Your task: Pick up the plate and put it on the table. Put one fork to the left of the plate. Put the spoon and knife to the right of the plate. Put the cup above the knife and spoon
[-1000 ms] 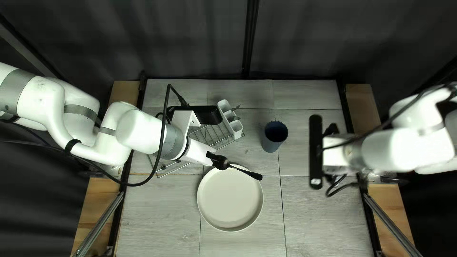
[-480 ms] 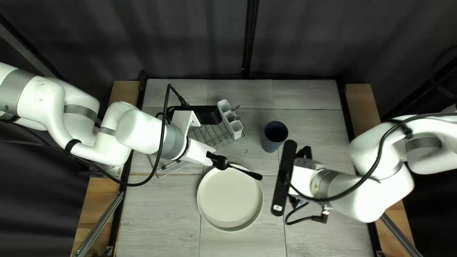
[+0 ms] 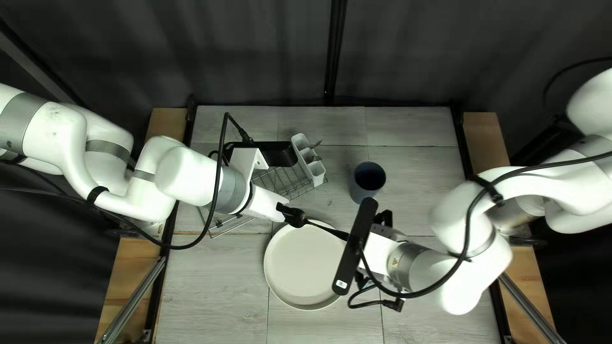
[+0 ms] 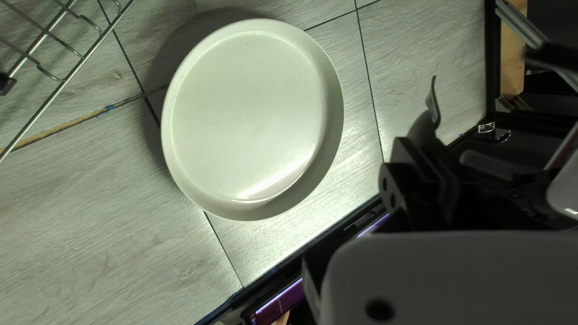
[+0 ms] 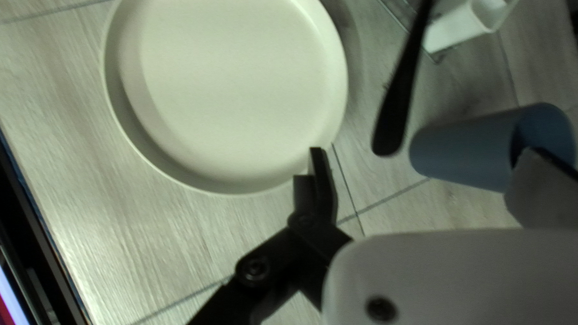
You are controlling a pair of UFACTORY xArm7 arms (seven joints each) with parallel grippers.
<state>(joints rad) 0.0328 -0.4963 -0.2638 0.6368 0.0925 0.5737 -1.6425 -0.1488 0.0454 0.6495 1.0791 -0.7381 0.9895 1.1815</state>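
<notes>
Pale plank-patterned table (image 3: 210, 286), dark curtain (image 3: 255, 57) behind; plate (image 3: 303, 271) face up near the middle, blue cup (image 3: 368, 181) upright beyond it to the right, wire rack (image 3: 290, 183) and white utensil holder (image 3: 309, 159) on the far side. My left gripper (image 3: 295, 217) is closed on a black-handled utensil (image 3: 335, 233), its handle raised and angled out near the plate's far rim. My right gripper (image 3: 380, 250), fingers spread wide, grips nothing, one fingertip appearing close by the plate's rim in its wrist view.
</notes>
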